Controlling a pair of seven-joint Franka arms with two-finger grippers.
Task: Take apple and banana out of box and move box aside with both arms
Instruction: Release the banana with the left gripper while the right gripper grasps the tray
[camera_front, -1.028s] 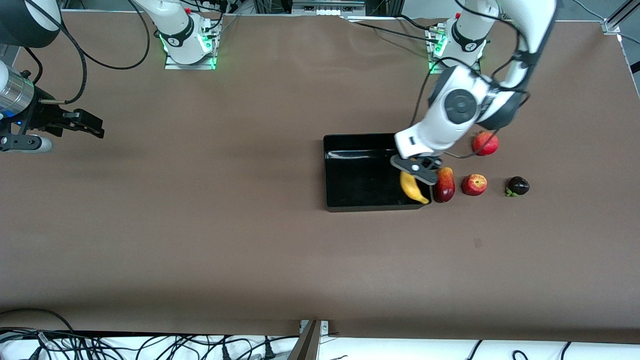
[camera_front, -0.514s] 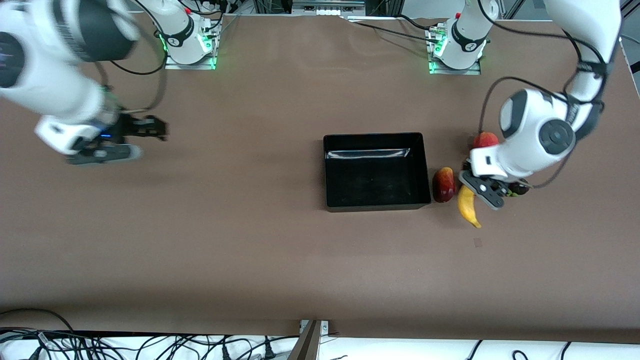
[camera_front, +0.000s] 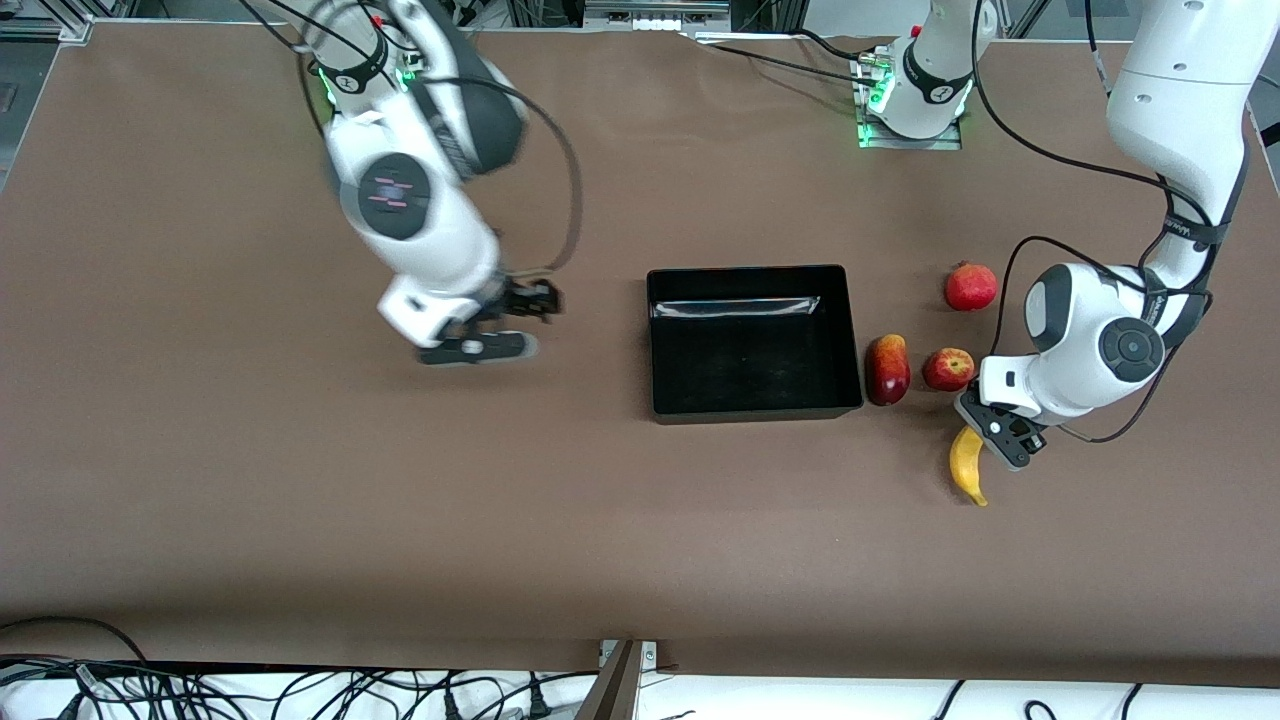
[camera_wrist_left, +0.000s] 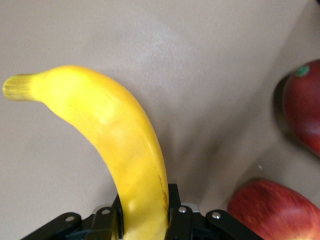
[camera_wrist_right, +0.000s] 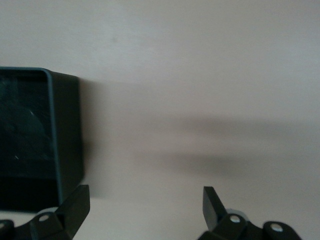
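Over table near apple: left claw clamps banana, clear of box | right claw spread, empty, beside box for the push.

no readable text, label or number shows on anything.

Black box sits at centre frame with nothing in it, so its interior is open to a gripper. Crowded to its right: an elongated red fruit just beside the box wall, then the apple, a larger red fruit above, and the left gripper clamped on the banana below. Left of the box, the wide-open right gripper hangs over bare brown table. The lower frame is bare table.
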